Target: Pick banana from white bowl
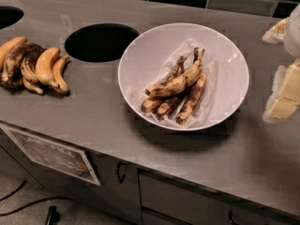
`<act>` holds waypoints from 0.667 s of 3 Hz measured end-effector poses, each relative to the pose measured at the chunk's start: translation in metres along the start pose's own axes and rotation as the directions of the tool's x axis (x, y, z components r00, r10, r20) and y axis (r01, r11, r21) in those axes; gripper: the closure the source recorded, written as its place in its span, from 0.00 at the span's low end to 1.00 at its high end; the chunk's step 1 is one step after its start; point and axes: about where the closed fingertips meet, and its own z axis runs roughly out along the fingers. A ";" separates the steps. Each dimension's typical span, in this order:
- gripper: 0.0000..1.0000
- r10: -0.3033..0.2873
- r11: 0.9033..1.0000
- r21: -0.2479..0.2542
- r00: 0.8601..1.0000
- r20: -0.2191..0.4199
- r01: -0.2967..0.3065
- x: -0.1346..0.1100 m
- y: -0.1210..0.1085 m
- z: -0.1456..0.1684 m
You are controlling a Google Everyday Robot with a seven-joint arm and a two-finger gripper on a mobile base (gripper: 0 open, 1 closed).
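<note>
The white bowl (140, 55) stands on the grey counter, right of centre. Several overripe bananas lie in it on clear plastic. The banana (178, 82), the longest and yellowest, lies on top of the pile, slanting from lower left to upper right with its dark stem tip at the upper right. Shorter, darker bananas (190, 100) lie under and beside it. My gripper (282, 64) is at the right edge of the view, beside the bowl's right rim and apart from it. Its two cream fingers stand spread apart with nothing between them.
A bunch of orange-yellow and black bananas (33, 65) lies at the counter's left. A round hole (101, 42) opens in the counter left of the bowl, another hole (7, 15) at the far left. The counter's front edge runs below, with a sign (51, 153) and drawers.
</note>
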 end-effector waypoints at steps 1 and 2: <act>0.00 -0.001 1.000 0.000 1.000 0.000 0.001 0.000 0.000 0.000; 0.00 -0.053 0.999 -0.004 0.999 0.008 0.053 -0.019 0.001 0.001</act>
